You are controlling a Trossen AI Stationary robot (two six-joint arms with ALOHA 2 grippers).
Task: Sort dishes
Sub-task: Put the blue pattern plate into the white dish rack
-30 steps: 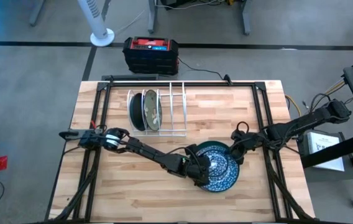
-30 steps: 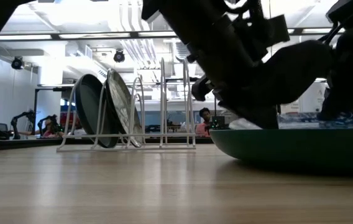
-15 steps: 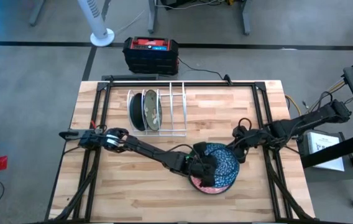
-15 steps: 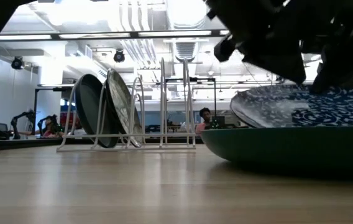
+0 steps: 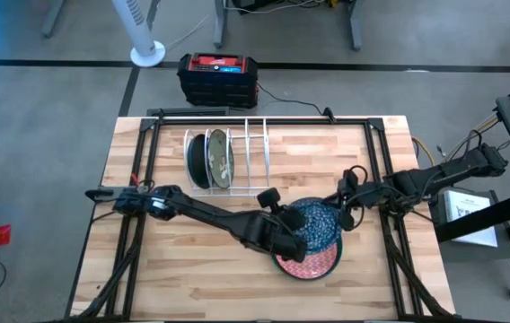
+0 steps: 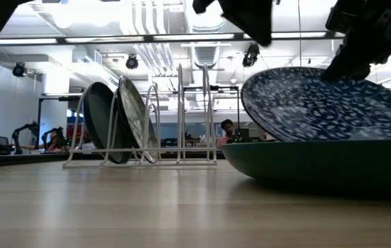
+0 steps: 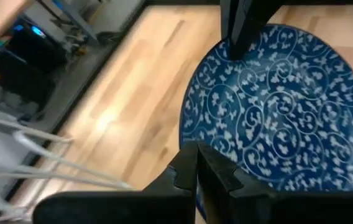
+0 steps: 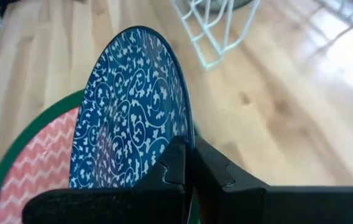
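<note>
A blue-and-white speckled plate [image 5: 314, 224] is held tilted by my right gripper alone, over a red-and-white patterned plate [image 5: 313, 261] that lies in a plain green plate [image 6: 319, 165]. My left gripper [image 5: 284, 237] is shut on nothing, above the held plate, and my right gripper [image 5: 343, 214] is shut on its right rim. A dark teal plate [image 5: 197, 160] and an olive mottled plate [image 5: 220, 160] stand on edge in the white wire rack [image 5: 250, 161]. My left gripper is over the blue-and-white plate with nothing between its two fingers, coming from the table's left. The plate is tilted above the stack. My right gripper pinches the plate's rim [image 8: 187, 127] between its two fingers, coming from the table's right. In the low view the plate's lower edge is hidden behind the green plate's rim.
The rack has free slots on its right side [image 5: 257, 152]. A black frame [image 5: 381, 152] runs around the table's edges. Bare wood lies in front of the rack and to the left of the stack [image 5: 192, 260].
Both grippers have risen, the right one with the blue-and-white plate. It lay flat on the stack, was lifted off and now stands tilted, shifted toward the table's far edge. The red-and-white plate beneath has come into view.
</note>
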